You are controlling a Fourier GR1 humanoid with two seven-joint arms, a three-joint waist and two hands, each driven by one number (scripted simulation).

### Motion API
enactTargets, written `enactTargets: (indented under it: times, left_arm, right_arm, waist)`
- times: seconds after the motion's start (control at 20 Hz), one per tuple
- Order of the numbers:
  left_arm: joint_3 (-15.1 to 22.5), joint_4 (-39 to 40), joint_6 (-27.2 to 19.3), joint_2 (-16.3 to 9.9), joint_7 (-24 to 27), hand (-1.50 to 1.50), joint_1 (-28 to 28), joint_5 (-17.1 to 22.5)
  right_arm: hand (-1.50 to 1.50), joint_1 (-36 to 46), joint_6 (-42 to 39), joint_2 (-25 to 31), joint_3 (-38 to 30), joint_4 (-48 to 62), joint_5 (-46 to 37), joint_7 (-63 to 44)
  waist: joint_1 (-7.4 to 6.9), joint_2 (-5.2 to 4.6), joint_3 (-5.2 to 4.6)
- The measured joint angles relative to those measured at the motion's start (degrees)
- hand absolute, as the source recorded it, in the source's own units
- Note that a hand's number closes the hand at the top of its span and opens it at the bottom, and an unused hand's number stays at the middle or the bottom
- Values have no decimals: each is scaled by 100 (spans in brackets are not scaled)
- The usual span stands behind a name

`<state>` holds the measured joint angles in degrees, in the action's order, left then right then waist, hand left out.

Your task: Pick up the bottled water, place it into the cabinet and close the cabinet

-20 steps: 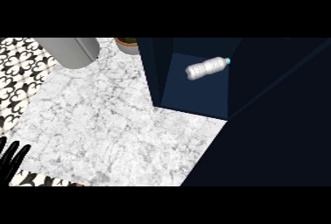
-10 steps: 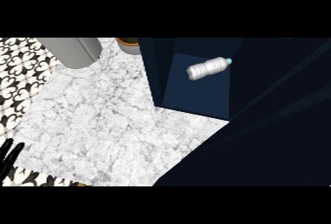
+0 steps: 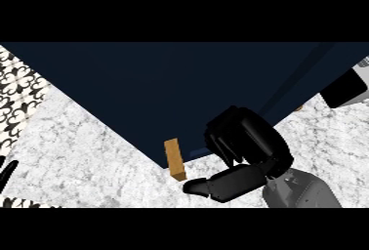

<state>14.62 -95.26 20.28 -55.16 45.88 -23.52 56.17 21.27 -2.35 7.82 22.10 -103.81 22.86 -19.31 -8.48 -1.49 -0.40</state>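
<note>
The dark navy cabinet door [image 3: 180, 88] fills the upper part of the head view and covers the cabinet's inside. The bottled water does not show anywhere. A short wooden handle [image 3: 174, 159] sticks out at the door's lower corner. My right hand [image 3: 249, 139] lies against the door just right of that handle, fingers loosely bent and holding nothing, thumb pointing left below the handle. Only the straight fingertips of my left hand [image 3: 6, 172] show, resting at the left edge.
White marble counter [image 3: 93, 161] runs along the lower left and under my right forearm [image 3: 299, 190]. A black-and-white patterned floor [image 3: 18, 93] shows at the far left. A white and black appliance [image 3: 346, 88] stands at the upper right.
The cabinet was open with the bottle lying inside; now the door covers it and the bottle is hidden. My right hand has come into view against the door.
</note>
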Motion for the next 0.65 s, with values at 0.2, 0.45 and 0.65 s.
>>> enactTargets:
  times: [0.2,0.45,0.65]
  left_arm:
    - [-40,46,67,41,-56,-150,-15,46]
    - [-131,175,209,99,-74,-150,-42,14]
    - [-159,133,234,149,-129,-150,-71,-12]
  right_arm:
    - [150,1049,314,-285,-473,1335,-263,80]
    - [150,1726,107,-422,-616,2581,-371,245]
    - [150,2013,-95,-793,-376,3517,-389,288]
  waist:
    - [115,9,16]
    - [268,86,39]
    - [230,5,-2]
